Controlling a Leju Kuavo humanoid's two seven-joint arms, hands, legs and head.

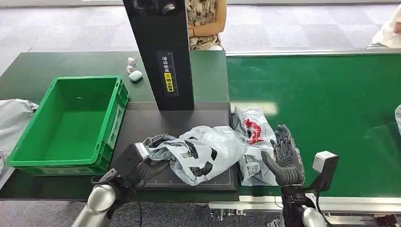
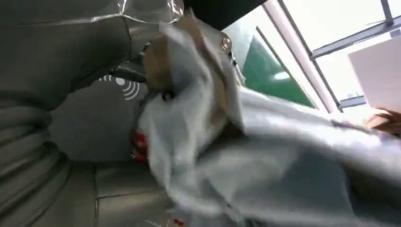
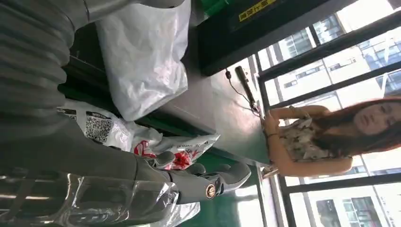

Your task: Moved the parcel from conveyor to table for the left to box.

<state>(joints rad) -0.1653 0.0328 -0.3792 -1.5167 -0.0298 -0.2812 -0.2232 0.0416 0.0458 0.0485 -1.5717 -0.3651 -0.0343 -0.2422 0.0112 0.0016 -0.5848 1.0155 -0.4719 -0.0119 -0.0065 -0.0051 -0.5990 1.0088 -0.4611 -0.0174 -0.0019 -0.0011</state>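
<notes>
Left hand [image 1: 138, 160], nearest on the left side: grips the bunched end of the soft grey plastic mailer bag with black blotches [image 1: 203, 151], fingers wrapped into its folds. In the left wrist view, crumpled against the palm as limp, glossy film.

Right hand [image 1: 285, 158], nearest on the right side: stands upright with fingers apart and holds nothing, just beside the white plastic parcel with red print and a barcode label [image 1: 255, 142].

Judging by the task, the step looks like boxing. Lift the grey bag high enough for its slack tail to leave the flat black matt pad [image 1: 142, 123], then carry it left over the rim. Expect sag and swing: thin film, no stiffness, slippery under the fingers. Keep the grip deep in the bunch, not on a single fold. Keep the right hand off the white parcel's edge meanwhile, since that parcel lies touching the grey one and could drag along.

Further left, the rectangular green hard-plastic crate [image 1: 71, 123], open-topped, smooth-walled, ribbed at the rim, with room for the bag. Beside it at the edge, another pale grey bag [image 1: 14, 118].

Beyond, a tall black glossy upright column with a yellow label [image 1: 163, 52] on the dark green counter [image 1: 38, 66], and small white rounded objects [image 1: 135, 74] near its base. To the right, the flat green conveyor belt [image 1: 321, 104], faintly sheened. Farthest, a person in a patterned top [image 1: 204, 21].
</notes>
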